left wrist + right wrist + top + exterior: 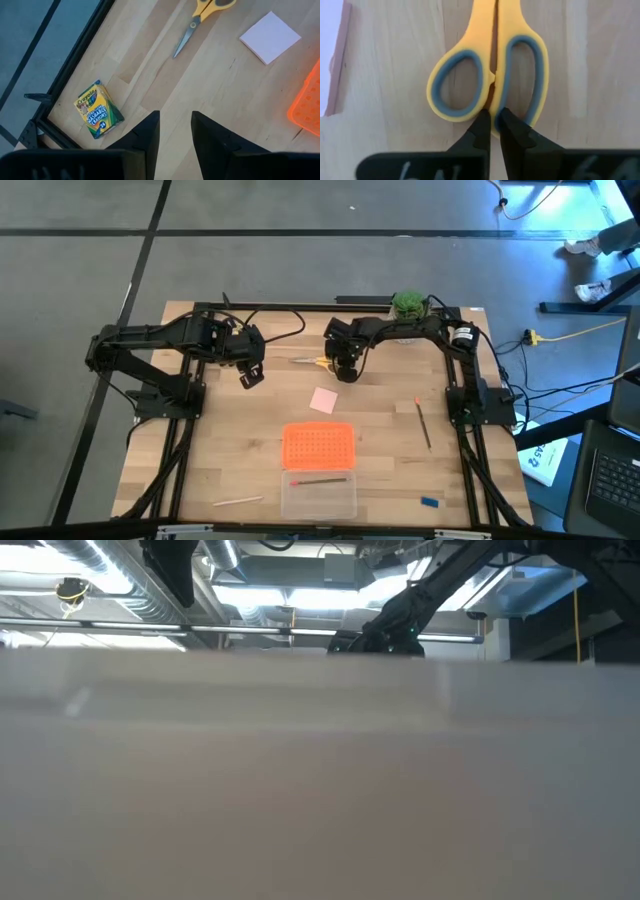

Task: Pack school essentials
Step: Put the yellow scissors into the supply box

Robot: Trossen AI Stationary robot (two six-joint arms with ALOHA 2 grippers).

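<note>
- Right gripper (494,131): fingers pinched on the rim of the scissors' (490,65) yellow handle, upper centre of the high view.
- Left gripper (175,135): partly open, empty, raised above the table (230,450); crayon box (97,109) near it.
- Pad (323,400) at centre.

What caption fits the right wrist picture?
Right gripper shut on the yellow scissors at their handle loops.

**Right arm low at the scissors, left arm hovering**

The right arm folds inward from the table's right side, wrist tipped down, its right gripper (493,131) lowered to the table surface with fingers pinched nearly together. The left arm reaches in from the left, its left gripper (175,131) held above the table, fingers slightly parted, holding nothing.
</note>
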